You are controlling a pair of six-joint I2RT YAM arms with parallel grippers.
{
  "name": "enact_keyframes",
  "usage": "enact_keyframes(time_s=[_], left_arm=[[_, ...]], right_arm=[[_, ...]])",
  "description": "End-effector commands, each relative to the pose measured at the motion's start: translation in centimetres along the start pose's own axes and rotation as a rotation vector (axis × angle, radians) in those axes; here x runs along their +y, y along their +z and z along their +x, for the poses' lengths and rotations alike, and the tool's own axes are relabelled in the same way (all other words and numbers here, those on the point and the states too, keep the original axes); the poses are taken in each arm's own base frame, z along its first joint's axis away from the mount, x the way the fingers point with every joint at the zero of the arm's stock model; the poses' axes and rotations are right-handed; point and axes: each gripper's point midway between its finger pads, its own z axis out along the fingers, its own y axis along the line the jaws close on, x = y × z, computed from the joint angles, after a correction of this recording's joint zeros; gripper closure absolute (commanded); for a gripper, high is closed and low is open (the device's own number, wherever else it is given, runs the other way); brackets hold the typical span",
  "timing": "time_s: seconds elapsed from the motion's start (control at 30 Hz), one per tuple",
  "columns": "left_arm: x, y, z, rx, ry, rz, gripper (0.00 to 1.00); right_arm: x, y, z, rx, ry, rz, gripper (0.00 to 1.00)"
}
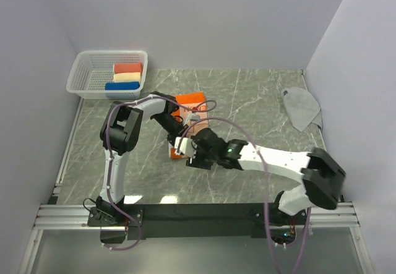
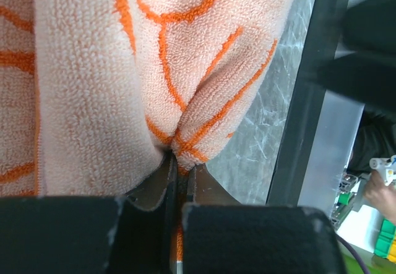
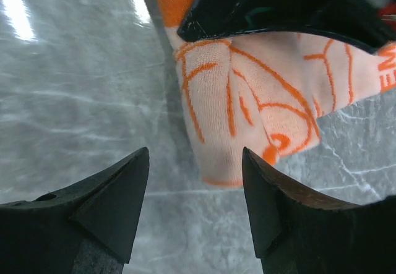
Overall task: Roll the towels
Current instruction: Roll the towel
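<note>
The orange towel (image 1: 190,99) lies mid-table, partly rolled or bunched under both arms; its pale cartoon-printed side fills the left wrist view (image 2: 93,88). My left gripper (image 1: 180,130) is shut, pinching a fold of this towel between its fingertips (image 2: 180,162). My right gripper (image 1: 185,152) stands open just in front of the towel's near end (image 3: 247,94), its fingers (image 3: 127,187) apart over bare marble and holding nothing (image 3: 195,156). The grey towel (image 1: 301,107) lies crumpled at the far right, away from both grippers.
A white basket (image 1: 83,76) at the back left holds red, cream and blue rolls (image 1: 127,77). The grey marble table (image 1: 247,94) is walled on three sides. The left gripper's black body (image 3: 278,8) hangs over the towel in the right wrist view.
</note>
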Motion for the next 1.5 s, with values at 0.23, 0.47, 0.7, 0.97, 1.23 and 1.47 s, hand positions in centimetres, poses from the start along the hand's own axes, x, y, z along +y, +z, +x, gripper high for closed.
enact_keyframes(time_s=[0.23,0.47,0.7,0.97,1.23,1.47], left_arm=[[3.2,0.2,3.3,0.096,-0.056,-0.053,0.95],[2.8,-1.1,4.1,0.057,-0.077,-0.046,0.95],[-0.5,-0.9,6.1,-0.01,-0.115,0.049,0.9],[-2.2,-4.1,4.1,-0.21,-0.107,0.073,0.69],[-2.6,-10.6,2.0,-0.373,-0.027,-0.103,0.57],[-3.7,-16.2,3.3,-0.428,0.158,-0.449,0.46]], right_arm=[[-1.8,5.7,-0.2,0.021,-0.122,0.115,0.35],[-0.4,7.0,2.2,0.075,-0.039,-0.044,0.96],[2.9,4.5,2.4,0.108,0.215,-0.435,1.0],[6.3,3.2,2.5,0.166,0.423,-0.753,1.0],[6.6,3.2,2.4,0.218,0.604,-0.905,1.0],[6.5,3.9,2.5,0.274,0.749,-0.984,1.0]])
